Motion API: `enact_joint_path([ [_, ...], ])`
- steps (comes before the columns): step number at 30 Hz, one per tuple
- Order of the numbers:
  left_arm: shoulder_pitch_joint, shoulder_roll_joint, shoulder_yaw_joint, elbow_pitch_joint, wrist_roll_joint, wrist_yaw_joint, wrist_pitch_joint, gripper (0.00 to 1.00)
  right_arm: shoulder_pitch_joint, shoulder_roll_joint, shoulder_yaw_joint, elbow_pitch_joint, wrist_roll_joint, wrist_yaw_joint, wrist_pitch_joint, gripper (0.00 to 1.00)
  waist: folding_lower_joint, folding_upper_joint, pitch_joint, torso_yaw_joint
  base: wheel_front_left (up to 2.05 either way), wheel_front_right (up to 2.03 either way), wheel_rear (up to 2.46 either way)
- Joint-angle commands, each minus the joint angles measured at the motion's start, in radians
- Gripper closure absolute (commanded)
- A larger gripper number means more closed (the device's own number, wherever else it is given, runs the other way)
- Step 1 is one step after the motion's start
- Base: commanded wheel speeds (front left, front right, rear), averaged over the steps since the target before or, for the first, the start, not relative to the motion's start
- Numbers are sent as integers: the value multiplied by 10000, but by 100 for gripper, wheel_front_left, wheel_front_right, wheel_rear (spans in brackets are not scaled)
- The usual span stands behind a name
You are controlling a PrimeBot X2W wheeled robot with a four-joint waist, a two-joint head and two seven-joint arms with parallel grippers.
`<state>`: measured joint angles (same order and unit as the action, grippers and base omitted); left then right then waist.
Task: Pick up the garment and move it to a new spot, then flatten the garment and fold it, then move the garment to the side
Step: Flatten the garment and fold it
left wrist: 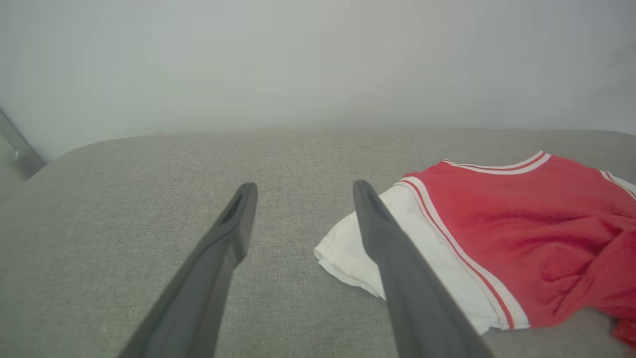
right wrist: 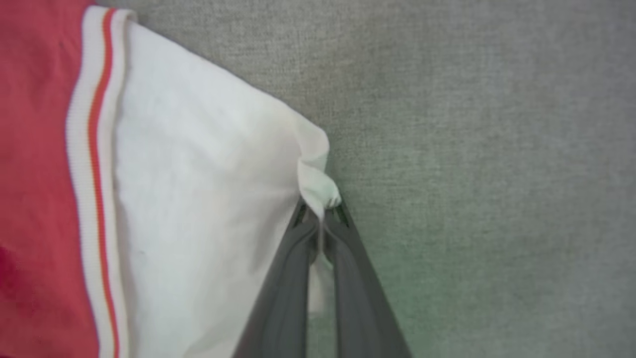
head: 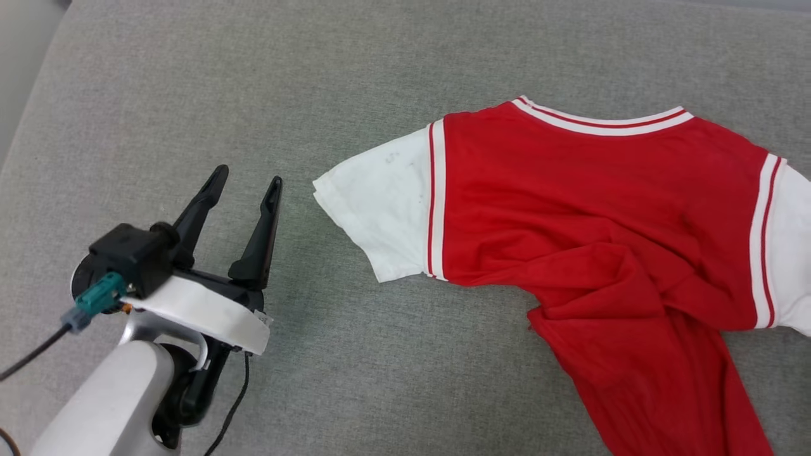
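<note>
A: Where lay the garment [head: 570, 209]?
B: Rumpled at 3 o'clock, unfolded. The right gripper [right wrist: 322, 215] pinched its sleeve hem [right wrist: 318, 181]; the left gripper [head: 248, 176], 8 o'clock, stood wide, empty. Flattening, folding remained.

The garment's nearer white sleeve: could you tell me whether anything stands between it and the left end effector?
Nothing visible does: bare grey upholstery lies between the open left end effector and the white sleeve of the garment.
</note>
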<state>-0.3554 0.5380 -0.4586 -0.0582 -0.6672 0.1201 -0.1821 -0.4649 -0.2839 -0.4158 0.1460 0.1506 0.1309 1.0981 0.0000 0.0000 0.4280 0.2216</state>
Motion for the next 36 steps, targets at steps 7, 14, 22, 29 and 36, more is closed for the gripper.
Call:
enact_joint_path([
  [7, -752, 716, -268, 330, -1268, -721, 2666, 0, 670, -79, 395, -924, 626, -3, -207, 100, 0, 0, -93, -669, 0, 0, 0],
  [14, -1832, 1582, -659, 725, -2156, -1319, 5571, 0, 460, 249, 981, -1998, 1036, -3, -233, 100, 0, 0, 206, -1385, 0, 0, 0],
  [22, -2768, 1832, -1027, 1500, -2213, -1461, 7075, 0, 273, 446, 1226, -2663, 1119, -3, -262, 100, 0, 0, 648, -1793, 0, 0, 0],
  [29, -2946, 1778, -1652, 2475, -1951, -1640, 7815, 0, 319, 459, 1301, -2831, 1221, -3, -290, 100, 0, 0, 854, -1899, 0, 0, 0],
  [36, -2751, 1532, -2252, 2450, -2102, -1936, 8454, 100, 371, 387, 1357, -2841, 1129, -3, -388, 100, 0, 0, 832, -1851, 0, 0, 0],
])
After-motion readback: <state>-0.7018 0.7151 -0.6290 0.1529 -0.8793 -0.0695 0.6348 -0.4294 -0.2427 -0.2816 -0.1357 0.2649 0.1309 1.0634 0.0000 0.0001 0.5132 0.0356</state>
